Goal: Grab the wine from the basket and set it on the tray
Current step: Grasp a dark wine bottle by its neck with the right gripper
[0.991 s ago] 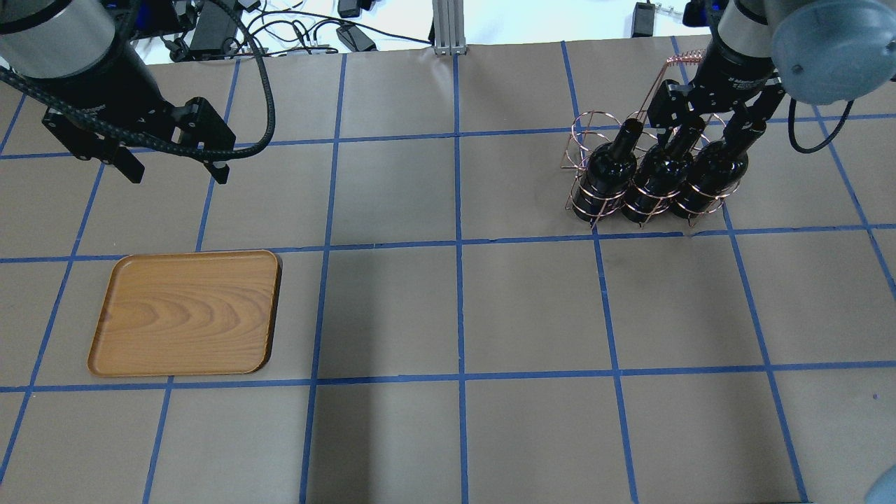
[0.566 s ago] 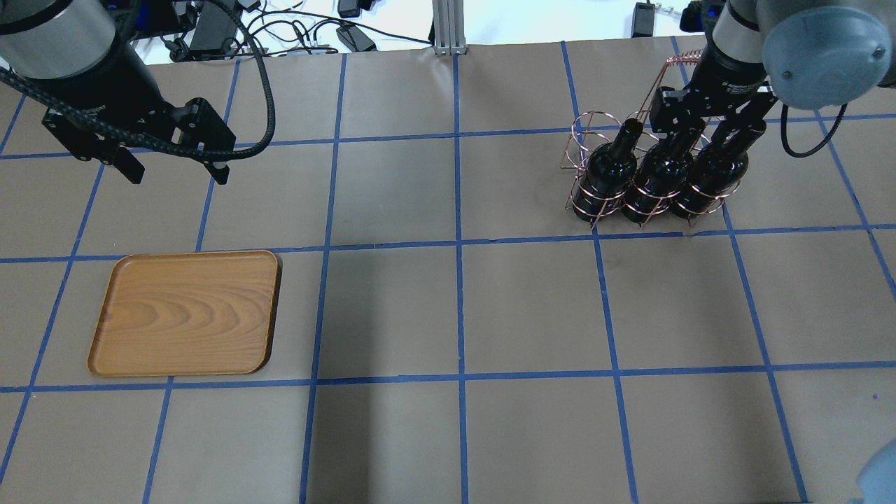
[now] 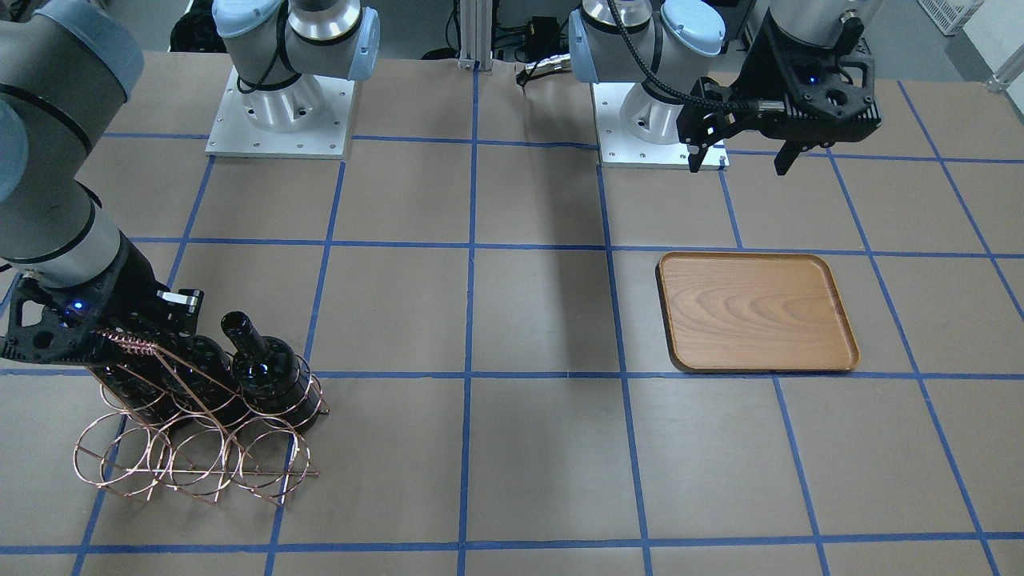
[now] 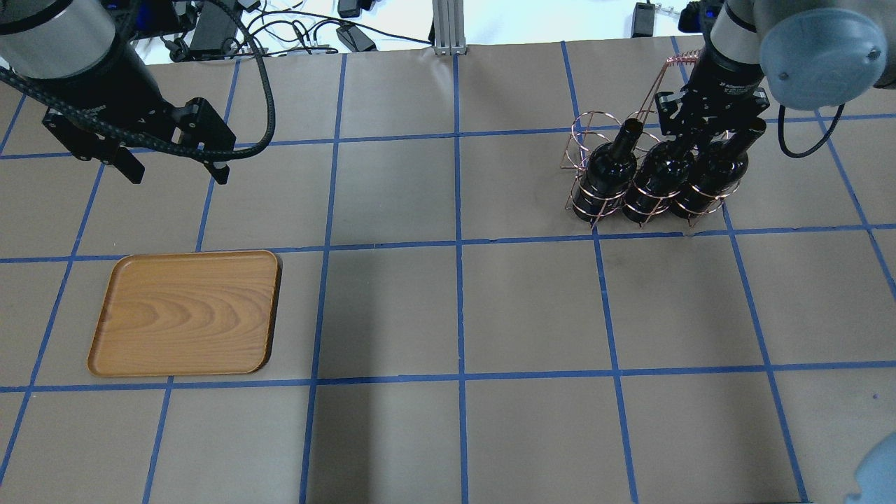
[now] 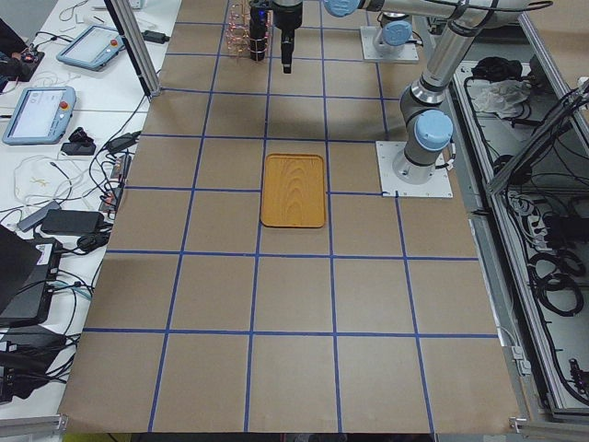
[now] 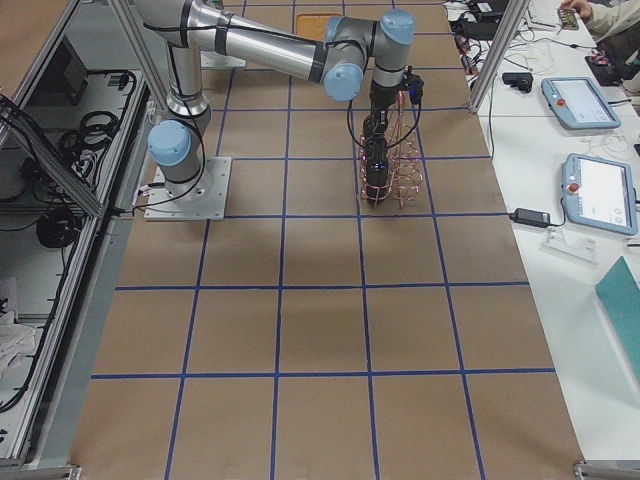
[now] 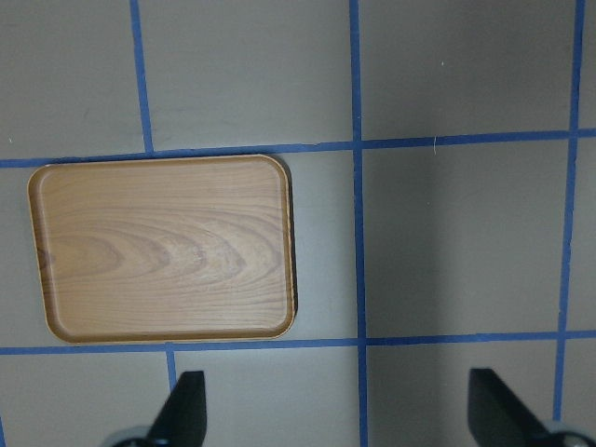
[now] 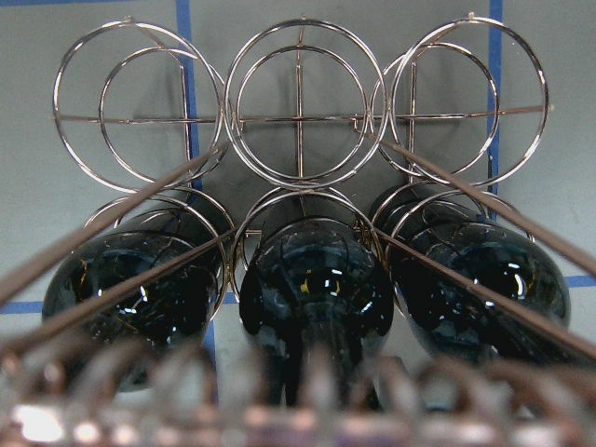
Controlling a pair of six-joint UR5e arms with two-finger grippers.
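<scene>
Left pincer (image 4: 176,171) hangs spread wide and empty above the bench (image 4: 532,315), with the bare tray (image 4: 185,313) nearby. Far right, three bottles (image 4: 607,175) sit in the basket (image 8: 300,118). The right pincer (image 4: 707,143) is low over the middle wine (image 4: 658,178), but I can't tell whether it's gripping.

Three wine bottles (image 4: 658,175) sit in the basket (image 3: 196,472), well to the tray's (image 4: 185,315) right.

Approach from above crowded: basket handle (image 4: 684,59), packed bottles (image 4: 609,171); tray (image 4: 185,313) open.
</scene>
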